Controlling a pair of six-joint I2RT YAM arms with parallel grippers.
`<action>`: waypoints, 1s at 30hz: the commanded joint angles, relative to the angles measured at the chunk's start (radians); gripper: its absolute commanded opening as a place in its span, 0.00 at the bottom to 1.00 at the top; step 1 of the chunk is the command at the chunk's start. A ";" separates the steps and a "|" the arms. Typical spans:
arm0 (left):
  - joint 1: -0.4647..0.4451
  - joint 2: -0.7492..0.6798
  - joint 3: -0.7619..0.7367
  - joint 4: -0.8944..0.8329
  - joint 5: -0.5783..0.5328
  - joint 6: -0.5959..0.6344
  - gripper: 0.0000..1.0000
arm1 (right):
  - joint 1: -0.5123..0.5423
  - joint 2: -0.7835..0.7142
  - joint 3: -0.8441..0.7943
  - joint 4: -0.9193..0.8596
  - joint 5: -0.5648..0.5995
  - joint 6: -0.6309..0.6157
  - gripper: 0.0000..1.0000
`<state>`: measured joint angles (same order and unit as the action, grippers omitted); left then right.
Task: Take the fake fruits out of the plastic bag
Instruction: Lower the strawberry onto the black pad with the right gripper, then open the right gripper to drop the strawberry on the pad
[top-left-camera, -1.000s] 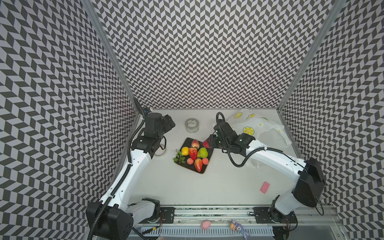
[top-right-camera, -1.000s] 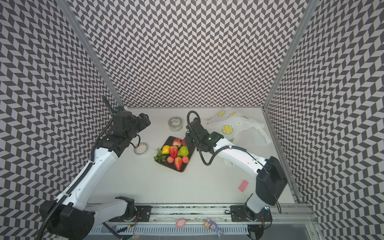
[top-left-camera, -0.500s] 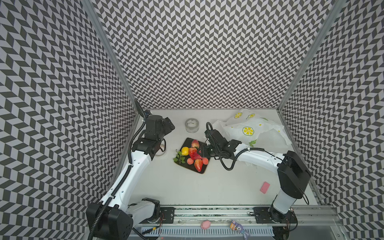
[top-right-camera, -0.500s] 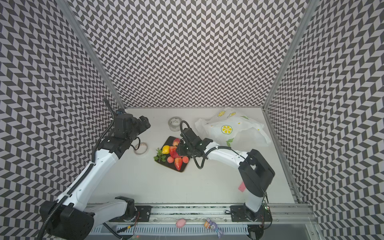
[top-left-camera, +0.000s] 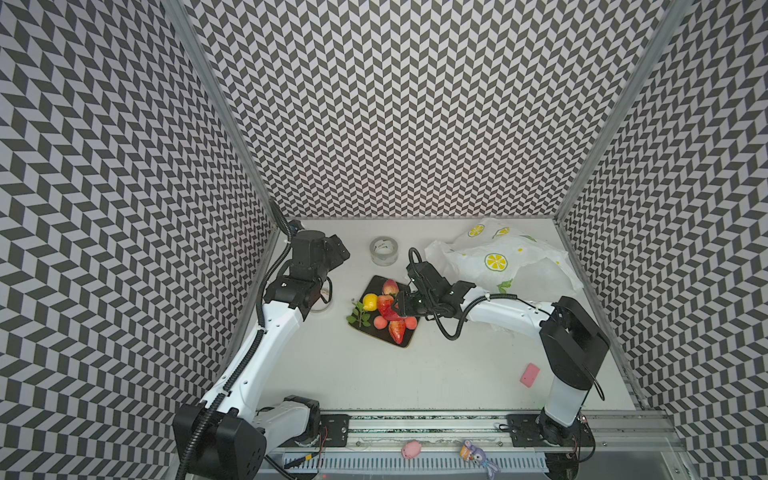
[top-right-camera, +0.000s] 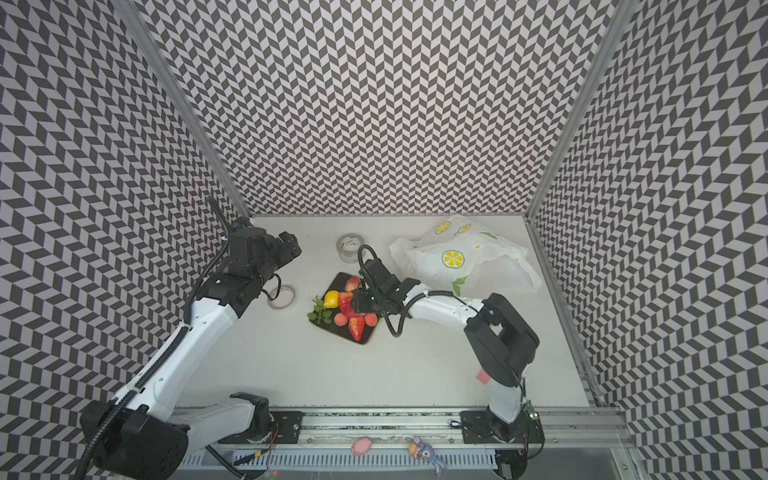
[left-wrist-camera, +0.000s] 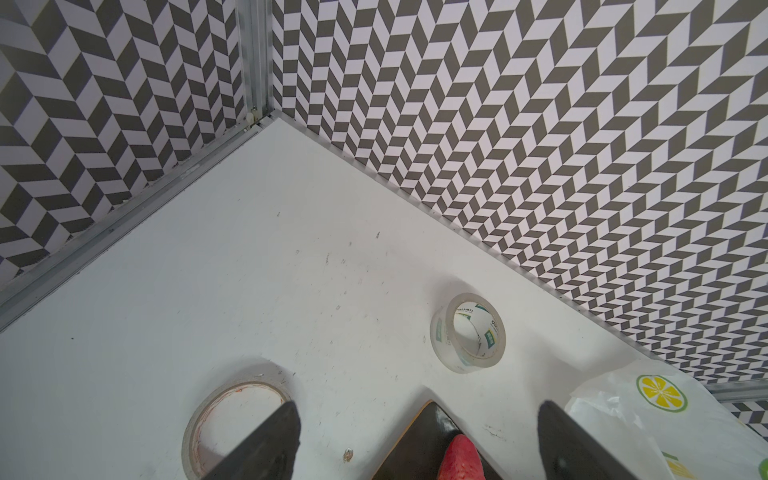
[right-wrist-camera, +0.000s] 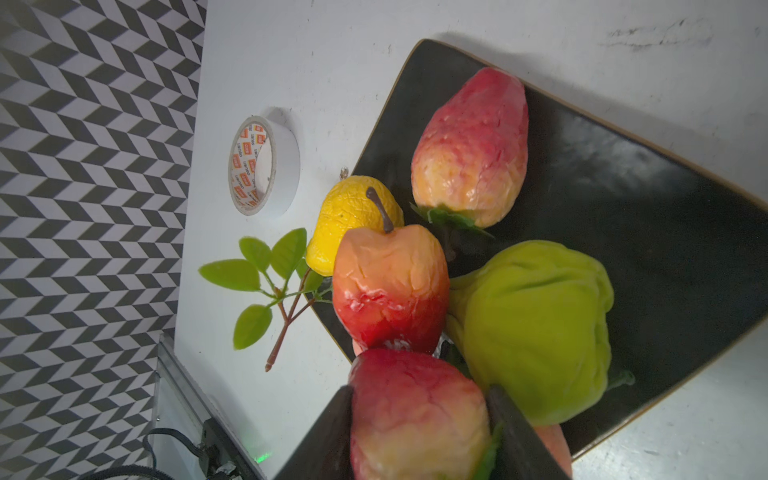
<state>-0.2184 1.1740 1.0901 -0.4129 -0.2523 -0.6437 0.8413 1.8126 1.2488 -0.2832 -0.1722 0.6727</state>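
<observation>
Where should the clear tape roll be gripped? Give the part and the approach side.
Pinch the clear tape roll by its wall from straight above, one jaw in the hole, one outside: it lies flat, hole up, nothing touching it.

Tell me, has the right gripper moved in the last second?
Yes. The right gripper has moved left and toward the front, from the black plate's far right edge to over its middle.

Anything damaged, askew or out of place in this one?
The green pear looks caved in and the apple wrinkled. The lemon's leafy sprig sticks out past the black plate over the table. A small pink piece lies alone, far from the plate.
</observation>
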 joint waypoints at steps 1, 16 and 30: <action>0.010 0.006 0.001 0.029 -0.011 0.011 0.89 | 0.003 0.004 0.016 0.022 0.019 -0.003 0.55; 0.013 0.010 0.008 0.032 -0.017 0.013 0.89 | 0.003 -0.130 0.047 -0.099 0.160 -0.028 0.79; 0.016 -0.048 -0.127 0.133 -0.109 0.081 0.89 | -0.001 -0.764 -0.142 -0.240 0.564 -0.151 0.74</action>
<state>-0.2089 1.1614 1.0061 -0.3332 -0.3038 -0.5945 0.8421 1.1675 1.1671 -0.4778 0.1963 0.5732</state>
